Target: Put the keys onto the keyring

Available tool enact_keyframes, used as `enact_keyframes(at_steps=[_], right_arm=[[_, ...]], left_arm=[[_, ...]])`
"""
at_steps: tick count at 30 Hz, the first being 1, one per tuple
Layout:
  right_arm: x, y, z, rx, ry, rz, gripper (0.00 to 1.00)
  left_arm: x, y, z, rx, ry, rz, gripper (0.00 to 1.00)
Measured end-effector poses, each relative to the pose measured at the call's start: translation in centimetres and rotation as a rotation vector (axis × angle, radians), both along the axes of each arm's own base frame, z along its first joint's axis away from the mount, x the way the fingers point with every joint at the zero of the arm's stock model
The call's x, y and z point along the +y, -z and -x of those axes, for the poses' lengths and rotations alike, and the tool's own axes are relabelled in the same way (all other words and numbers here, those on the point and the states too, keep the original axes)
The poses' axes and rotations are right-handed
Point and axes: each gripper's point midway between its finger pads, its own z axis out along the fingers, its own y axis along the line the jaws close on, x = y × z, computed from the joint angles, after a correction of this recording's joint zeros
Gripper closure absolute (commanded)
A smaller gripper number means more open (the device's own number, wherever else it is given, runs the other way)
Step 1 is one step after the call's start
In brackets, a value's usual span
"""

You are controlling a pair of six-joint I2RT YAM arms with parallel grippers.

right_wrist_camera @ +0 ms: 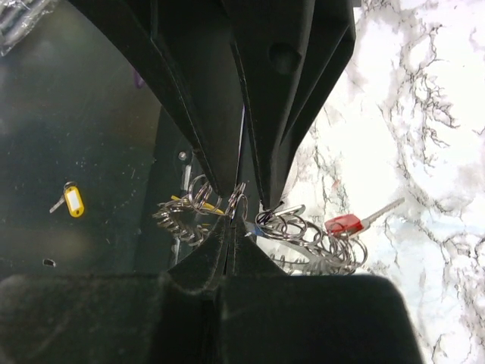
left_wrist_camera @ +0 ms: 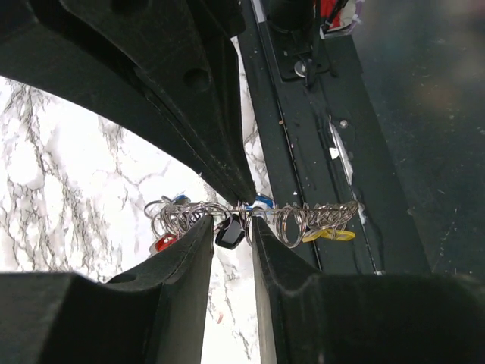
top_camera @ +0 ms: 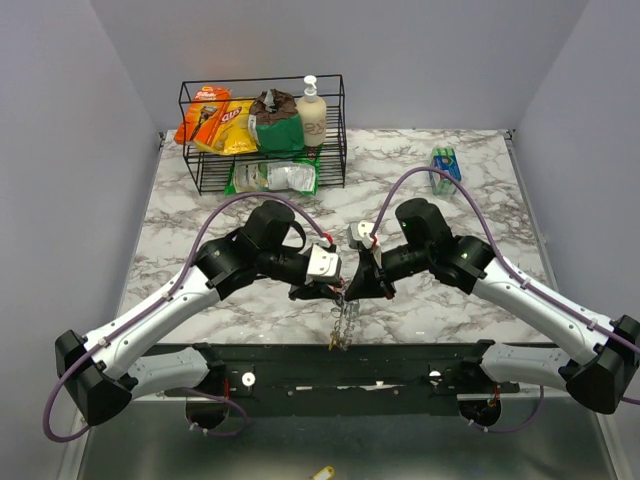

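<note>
Right wrist view: holding keyring (right_wrist_camera: 303,227) in shut right tool (right_wrist_camera: 236,218), over worktop (right_wrist_camera: 424,114) near edge. Left tool (left_wrist_camera: 231,221) half shut round black key (left_wrist_camera: 229,235); can't tell if gripping. Might slip, dropping keys (right_wrist_camera: 345,224) off.

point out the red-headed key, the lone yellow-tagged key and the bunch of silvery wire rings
red-headed metal key (right_wrist_camera: 345,224), right wrist view, on its red plastic head
yellow-tagged key (right_wrist_camera: 73,202), right wrist view, on its yellow tag
bunch of silvery wire rings (right_wrist_camera: 314,243), right wrist view, on its right-hand loops
</note>
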Motion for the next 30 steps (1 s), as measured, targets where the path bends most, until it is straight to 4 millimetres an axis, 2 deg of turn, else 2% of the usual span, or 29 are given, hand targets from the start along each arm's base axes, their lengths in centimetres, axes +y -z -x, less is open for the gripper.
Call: enact_keyframes(at_steps=[7,30], right_arm=[[-0.1,0.1,0.1,0.002,0.0,0.002,0.99],[0.0,0.5,0.0,0.001,0.004,-0.001,0.99]], left_arm=[[0.1,-0.4,-0.1,0.012,0.01,0.02,0.7],[-0.9,-0.8,-0.9,0.008,0.006,0.054,0.71]])
